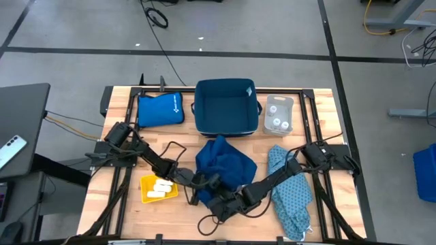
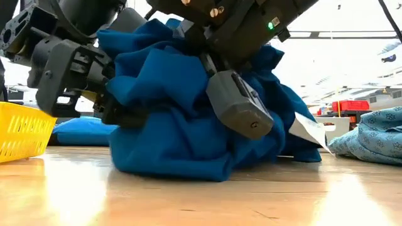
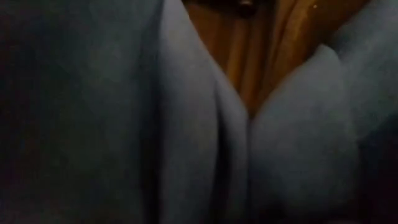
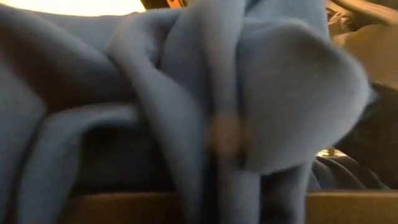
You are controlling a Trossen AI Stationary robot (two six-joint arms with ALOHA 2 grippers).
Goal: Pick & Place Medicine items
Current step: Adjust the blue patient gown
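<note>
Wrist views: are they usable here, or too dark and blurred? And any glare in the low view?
Left wrist view: very dark and soft, filled by dark blue cloth. Right wrist view: blurred, the same cloth up close. Low view: blown-out bright background behind the cloth, sheen on the wooden table. High view: evenly lit and sharp.

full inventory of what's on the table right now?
yellow tray: 1, yellow, front left
medicine packs: a few, cream-white, in the yellow tray
clear container: 1, clear, back right, holds round whitish bottles
blue bin: 1, dark blue, back centre
blue pouch: 1, blue, back left
dark blue cloth: 1, crumpled, centre
patterned cloth: 1, light blue, front right
left gripper: at the dark blue cloth's front edge
right gripper: shut, at the same edge
</note>
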